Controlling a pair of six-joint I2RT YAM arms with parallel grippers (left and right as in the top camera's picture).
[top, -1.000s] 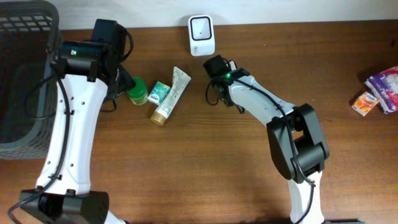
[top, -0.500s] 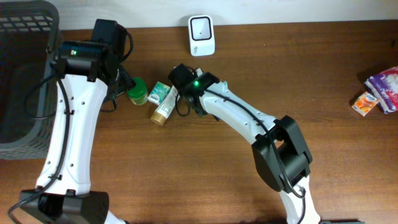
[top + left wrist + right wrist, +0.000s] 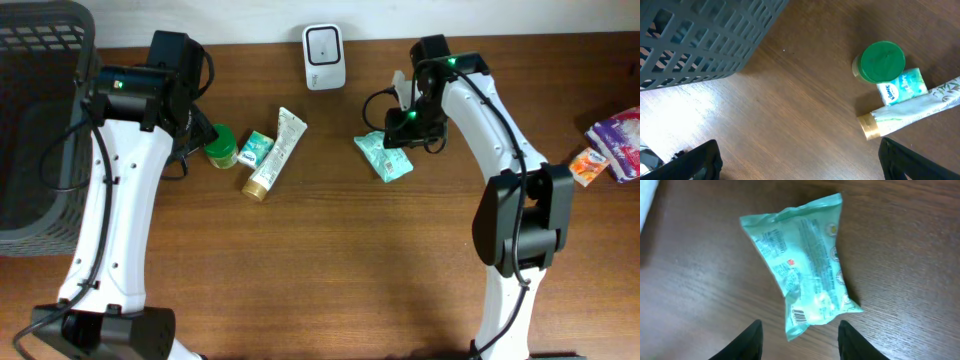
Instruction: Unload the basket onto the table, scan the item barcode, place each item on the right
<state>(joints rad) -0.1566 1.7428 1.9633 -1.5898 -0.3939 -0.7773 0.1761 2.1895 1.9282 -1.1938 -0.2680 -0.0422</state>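
Lying on table (image 3: 330,260): teal pouch (image 3: 805,270), flat on the wood, printed side up, barcode (image 3: 798,315) on its near corner, facing up.
right fingers (image 3: 752,342): released, spread apart, gripping nothing; hovering over the barcode end of the teal pouch, no contact visible; in the overhead view at 1 o'clock of the pouch, just beside it.
left fingers (image 3: 695,160): released, spread wide at the lower corners of the left wrist view, nothing between them but bare wood.
tube (image 3: 915,111): lying flat at 4 o'clock in the left wrist view, gold cap toward 8 o'clock; well apart from the teal pouch, at its 9 o'clock in the overhead view.
tissue pack (image 3: 901,86): small, teal and white, touching the tube on its 12 o'clock side.
green-lidded jar (image 3: 882,61): upright, just beside the tissue pack at its 11 o'clock.
basket (image 3: 700,40): dark grey lattice, at 10 o'clock in the left wrist view, on the table's left end.
purple-and-white pack (image 3: 618,130): at the 3 o'clock edge of the table, well apart from the pouch.
orange packet (image 3: 588,165): just beside that pack, at its 7 o'clock.
scanner (image 3: 324,56): white, at the far edge, at 11 o'clock of the teal pouch, well apart from it.
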